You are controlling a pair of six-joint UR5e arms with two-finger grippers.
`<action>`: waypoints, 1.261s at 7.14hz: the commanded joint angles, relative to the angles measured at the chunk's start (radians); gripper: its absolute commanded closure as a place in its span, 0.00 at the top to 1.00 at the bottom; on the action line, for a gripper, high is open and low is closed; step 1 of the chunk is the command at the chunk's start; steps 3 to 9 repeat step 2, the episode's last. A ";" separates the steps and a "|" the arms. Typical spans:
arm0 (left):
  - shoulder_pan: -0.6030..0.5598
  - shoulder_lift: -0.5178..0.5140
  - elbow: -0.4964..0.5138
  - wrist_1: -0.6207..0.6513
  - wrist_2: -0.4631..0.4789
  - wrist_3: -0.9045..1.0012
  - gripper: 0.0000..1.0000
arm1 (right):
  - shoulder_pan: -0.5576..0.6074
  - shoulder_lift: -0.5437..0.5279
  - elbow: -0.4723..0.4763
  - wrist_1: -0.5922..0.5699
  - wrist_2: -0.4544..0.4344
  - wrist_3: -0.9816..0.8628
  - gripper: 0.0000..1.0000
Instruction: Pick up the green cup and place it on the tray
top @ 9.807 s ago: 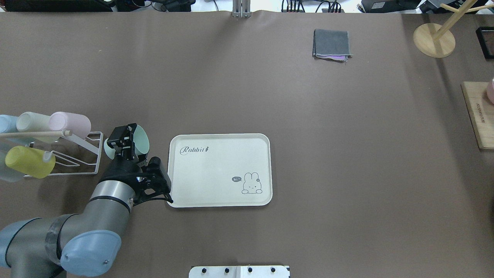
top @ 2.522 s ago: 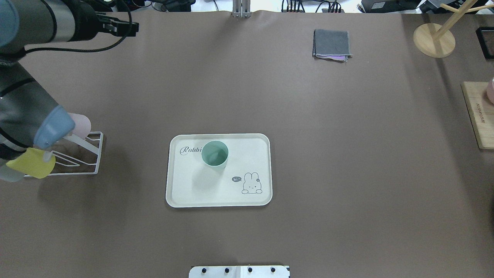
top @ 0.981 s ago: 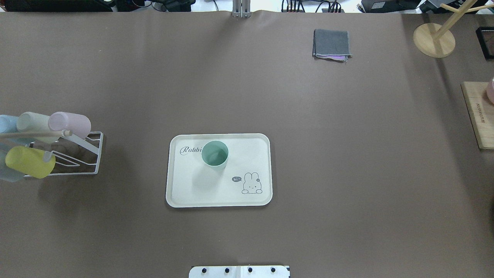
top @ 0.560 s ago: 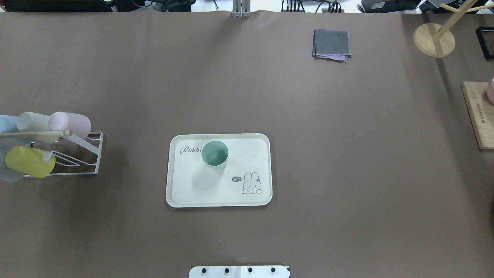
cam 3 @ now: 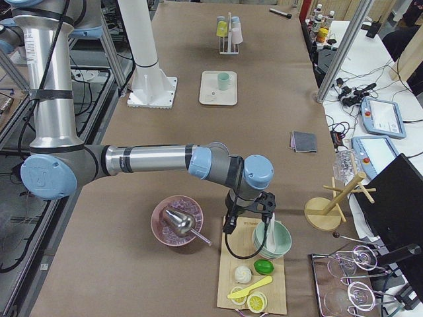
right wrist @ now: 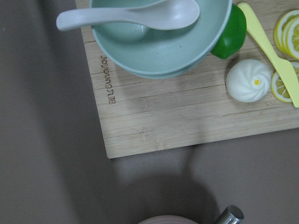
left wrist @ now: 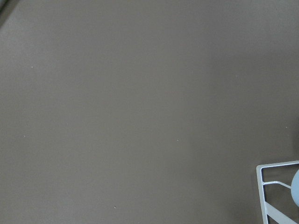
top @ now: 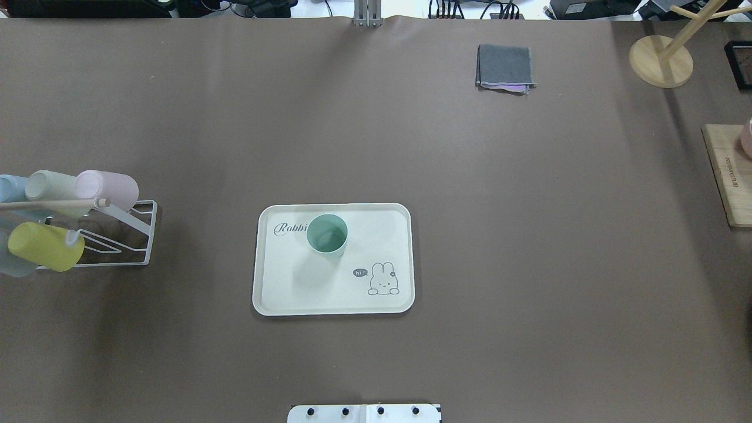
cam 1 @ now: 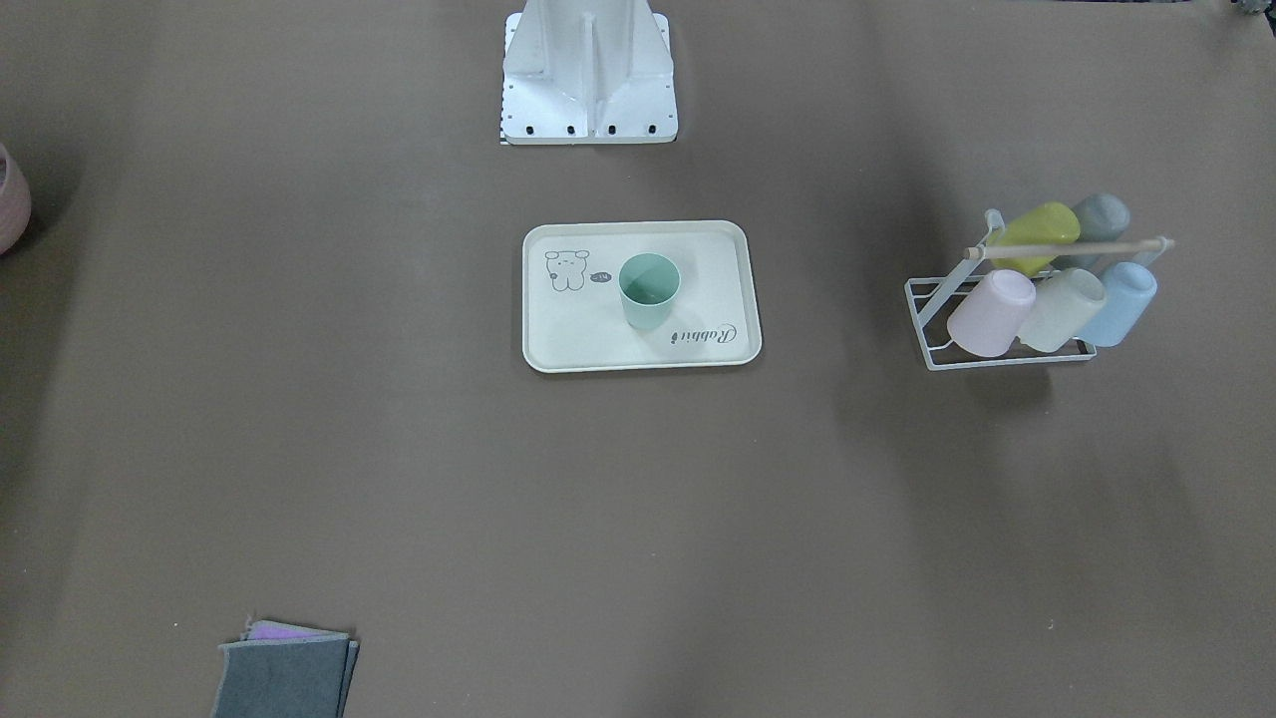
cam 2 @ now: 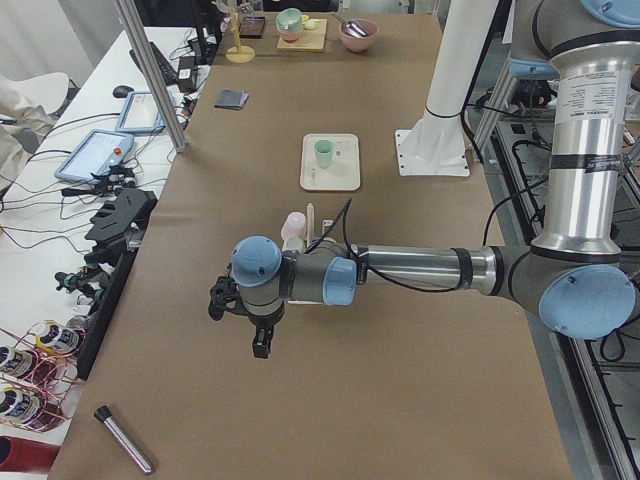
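Observation:
The green cup point(top: 327, 235) stands upright and alone on the cream tray point(top: 294, 288), beside the word "Rabbit". Cup point(cam 1: 649, 289) and tray point(cam 1: 558, 339) also show in the front view. No gripper is near them. My left gripper point(cam 2: 260, 346) shows only in the exterior left view, hanging over bare table beyond the cup rack, far from the tray point(cam 2: 345, 172). My right gripper point(cam 3: 259, 206) shows only in the exterior right view, above a wooden board with a bowl. I cannot tell whether either is open or shut.
A white wire rack point(top: 117, 235) with several pastel cups stands left of the tray. A folded grey cloth point(top: 505, 66) lies at the far right. A wooden stand point(top: 661, 61) and a wooden board point(top: 725, 176) are at the right edge. The robot base point(cam 1: 588, 80) is on the near side of the tray.
Earlier my left gripper held the green cup beside the tray. Then the cup stood on the tray and the arm drew away left, out of the overhead view. Only my left gripper moved slowly in the last second.

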 commanded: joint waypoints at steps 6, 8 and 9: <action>-0.004 0.005 -0.002 0.004 0.001 0.000 0.98 | 0.000 0.000 0.002 0.000 0.001 0.000 1.00; -0.004 0.005 -0.002 0.004 0.001 0.000 0.98 | 0.000 0.000 0.002 0.000 0.001 0.000 1.00; -0.004 0.005 -0.002 0.004 0.001 0.000 0.98 | 0.000 0.000 0.002 0.000 0.001 0.000 1.00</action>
